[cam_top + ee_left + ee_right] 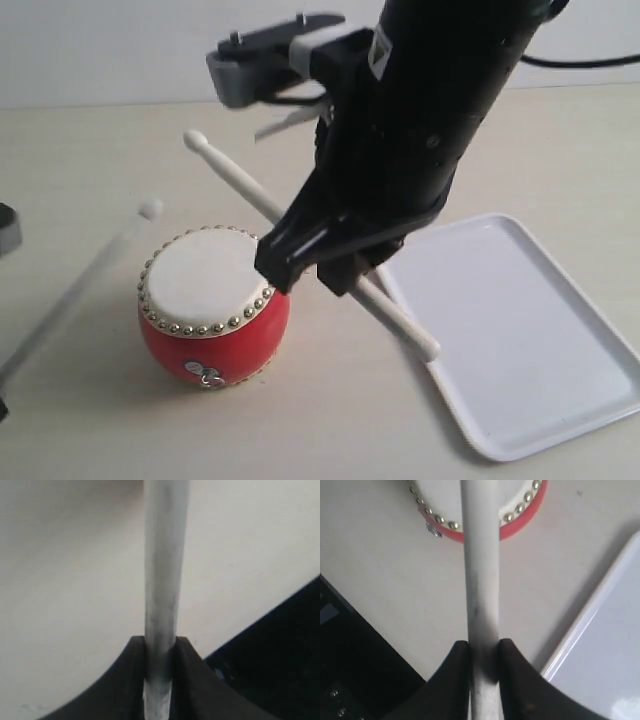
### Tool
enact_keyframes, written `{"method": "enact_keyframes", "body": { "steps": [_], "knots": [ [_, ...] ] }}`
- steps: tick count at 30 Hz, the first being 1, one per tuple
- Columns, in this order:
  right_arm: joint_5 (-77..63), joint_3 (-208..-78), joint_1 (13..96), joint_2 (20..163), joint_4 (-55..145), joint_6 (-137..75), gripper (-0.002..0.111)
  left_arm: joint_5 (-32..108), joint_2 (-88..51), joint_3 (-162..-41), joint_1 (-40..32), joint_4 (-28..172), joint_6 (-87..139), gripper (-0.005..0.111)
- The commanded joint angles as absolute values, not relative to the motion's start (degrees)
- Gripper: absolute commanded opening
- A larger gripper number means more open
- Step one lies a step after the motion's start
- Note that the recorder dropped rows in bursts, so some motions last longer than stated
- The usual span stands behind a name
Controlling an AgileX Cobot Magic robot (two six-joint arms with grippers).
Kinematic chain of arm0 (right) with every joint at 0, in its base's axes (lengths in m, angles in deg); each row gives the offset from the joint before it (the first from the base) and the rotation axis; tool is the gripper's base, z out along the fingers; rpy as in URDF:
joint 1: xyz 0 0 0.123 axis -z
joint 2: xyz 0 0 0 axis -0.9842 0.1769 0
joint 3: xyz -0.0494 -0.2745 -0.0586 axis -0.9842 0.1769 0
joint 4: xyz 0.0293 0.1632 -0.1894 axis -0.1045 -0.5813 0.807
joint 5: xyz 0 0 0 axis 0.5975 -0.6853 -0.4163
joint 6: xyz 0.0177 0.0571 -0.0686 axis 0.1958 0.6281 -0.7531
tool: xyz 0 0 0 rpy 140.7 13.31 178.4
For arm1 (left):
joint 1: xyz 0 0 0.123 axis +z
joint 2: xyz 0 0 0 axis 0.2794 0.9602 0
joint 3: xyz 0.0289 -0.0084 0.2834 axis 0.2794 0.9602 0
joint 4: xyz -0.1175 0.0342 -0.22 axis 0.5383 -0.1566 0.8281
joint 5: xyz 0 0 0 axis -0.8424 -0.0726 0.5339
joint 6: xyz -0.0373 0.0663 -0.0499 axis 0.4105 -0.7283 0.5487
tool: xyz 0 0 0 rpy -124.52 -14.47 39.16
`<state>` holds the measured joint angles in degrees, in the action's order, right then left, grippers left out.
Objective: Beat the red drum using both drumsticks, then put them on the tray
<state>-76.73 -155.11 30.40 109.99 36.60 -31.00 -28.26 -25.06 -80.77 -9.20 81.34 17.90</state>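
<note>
The red drum [213, 335] with its cream skin stands on the table; its rim also shows in the right wrist view [520, 525]. My right gripper [318, 268] hangs over the drum's right edge, shut on a drumstick [235, 177] whose tip points up and back past the drum. In its wrist view the jaws [483, 645] pinch that stick [481, 570]. The left gripper [160, 641] is shut on the other drumstick [162, 565]. That stick [90, 275] is blurred in the exterior view, its tip just left of the drum's skin. The white tray [520, 330] lies at the right, bare.
The right arm's black body [430, 110] fills the upper middle and hides the table behind it. A grey part [5, 228] sits at the left edge. A dark surface shows at one corner of each wrist view [280, 675] [350, 675]. The tray's rim [580, 630] lies close beside the right stick.
</note>
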Motion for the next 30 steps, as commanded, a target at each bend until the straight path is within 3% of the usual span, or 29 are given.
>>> {"method": "enact_keyframes", "body": {
  "steps": [1, 9, 15, 24, 30],
  "knots": [
    [-76.60, -149.84, 30.26, 114.51, 34.03, -31.74, 0.000, -30.65, -36.12, -81.16, -7.42, 71.08, 24.69, 0.000],
    [-76.60, -148.93, 30.26, 118.70, 31.34, -34.74, 0.000, -32.10, -41.89, -81.04, -7.19, 74.36, 21.99, 0.000],
    [-76.60, -156.09, 30.26, 109.91, 31.44, -34.00, 0.000, -30.55, -31.05, -80.80, -7.56, 86.64, 11.38, 0.000],
    [-76.60, -161.28, 30.26, 100.83, 32.01, -33.11, 0.000, -31.02, -8.81, -80.90, -11.19, 85.00, 10.66, 0.000],
    [-76.60, -161.02, 30.26, 101.22, 34.50, -32.87, 0.000, -32.10, -9.20, -83.63, -11.19, 84.05, 13.53, 0.000]
  ]
}}
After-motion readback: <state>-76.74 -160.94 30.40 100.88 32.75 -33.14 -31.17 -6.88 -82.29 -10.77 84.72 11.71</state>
